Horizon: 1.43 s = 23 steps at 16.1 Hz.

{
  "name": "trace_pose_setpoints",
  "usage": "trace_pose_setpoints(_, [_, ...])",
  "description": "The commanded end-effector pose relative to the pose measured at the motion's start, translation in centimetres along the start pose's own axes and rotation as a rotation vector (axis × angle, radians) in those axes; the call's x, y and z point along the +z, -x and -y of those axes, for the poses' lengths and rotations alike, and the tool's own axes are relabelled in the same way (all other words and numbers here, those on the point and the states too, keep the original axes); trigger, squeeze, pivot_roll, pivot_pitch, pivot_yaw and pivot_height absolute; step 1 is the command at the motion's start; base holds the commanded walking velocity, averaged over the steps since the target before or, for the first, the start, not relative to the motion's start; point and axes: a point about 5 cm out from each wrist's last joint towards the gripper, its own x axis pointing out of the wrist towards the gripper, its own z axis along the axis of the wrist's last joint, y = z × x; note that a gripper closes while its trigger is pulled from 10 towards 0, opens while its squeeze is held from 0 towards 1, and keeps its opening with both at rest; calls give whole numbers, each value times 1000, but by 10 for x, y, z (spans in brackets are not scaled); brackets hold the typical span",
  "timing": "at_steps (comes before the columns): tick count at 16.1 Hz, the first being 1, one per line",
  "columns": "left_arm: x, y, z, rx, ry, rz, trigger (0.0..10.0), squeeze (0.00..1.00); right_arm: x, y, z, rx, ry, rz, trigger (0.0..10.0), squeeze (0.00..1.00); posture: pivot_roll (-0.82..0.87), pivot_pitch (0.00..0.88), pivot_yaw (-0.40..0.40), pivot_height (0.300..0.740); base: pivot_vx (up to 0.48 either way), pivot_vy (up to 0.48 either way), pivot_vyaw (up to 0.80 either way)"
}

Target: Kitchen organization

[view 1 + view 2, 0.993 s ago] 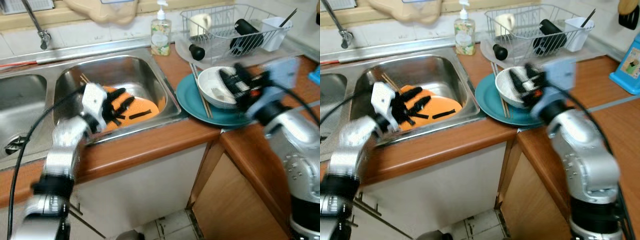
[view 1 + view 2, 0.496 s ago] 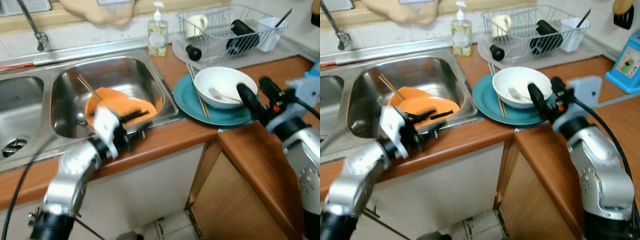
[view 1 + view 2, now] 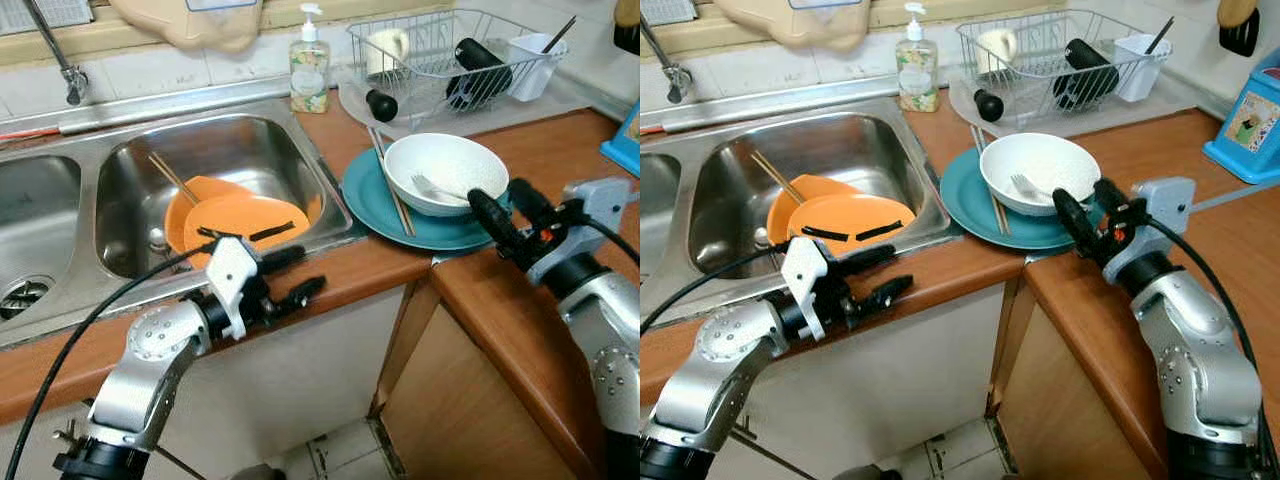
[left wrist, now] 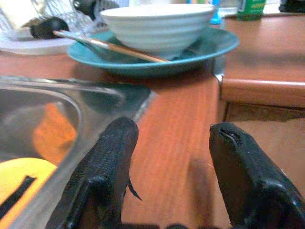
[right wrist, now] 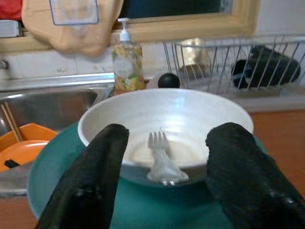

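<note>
Both grippers hover spread and empty at the front of the kitchen counter, dishes untouched.

Head views: the left gripper (image 3: 290, 277), fingers apart, hangs over the wooden counter edge (image 3: 330, 280) in front of the sink (image 3: 130, 175), where two orange plates (image 3: 240, 215) lie with chopsticks (image 3: 172, 177). The right gripper (image 3: 505, 215), fingers parted, sits just beside the teal plate (image 3: 375, 195) carrying a white bowl (image 3: 445, 165) with a fork (image 3: 430, 187). Behind stand a soap bottle (image 3: 309, 72) and a dish rack (image 3: 450, 50).
Left wrist view: spread fingers (image 4: 112, 157) above the counter, the teal plate beyond.
Right wrist view: open fingers (image 5: 95, 162) flank the bowl and fork.
</note>
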Motion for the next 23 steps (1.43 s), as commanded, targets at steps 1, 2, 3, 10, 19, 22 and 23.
trace_pose_setpoints(1, [1,1,2,-22,-1,-10,10000,0,2,-3,-2,19,-9,19,0,0,-157,0,64,740,0,0,0])
trace_pose_setpoints(2, [0,2,2,-25,-1,-14,10000,0,0,-5,-2,22,-23,16,0,0,-155,0,63,740,0,0,0])
trace_pose_setpoints(3, [0,2,2,-25,-2,-15,10000,0,-1,-5,-2,22,-29,15,0,0,-153,0,62,740,0,0,0])
trace_pose_setpoints(10, [1,1,1,-19,3,-24,10000,0,-5,-10,-5,53,-55,22,0,0,-150,0,64,740,0,0,0])
trace_pose_setpoints(19, [8,-2,-5,21,-52,0,10000,0,7,-13,-5,45,-34,60,0,0,-149,0,64,740,0,0,0])
trace_pose_setpoints(22, [25,-8,-17,65,-164,44,10000,0,33,-20,-14,77,-17,146,0,0,-147,0,66,740,0,0,0])
trace_pose_setpoints(23, [29,-10,-18,62,-204,43,10000,0,40,-22,-19,104,-14,164,0,0,-147,0,66,740,0,0,0])
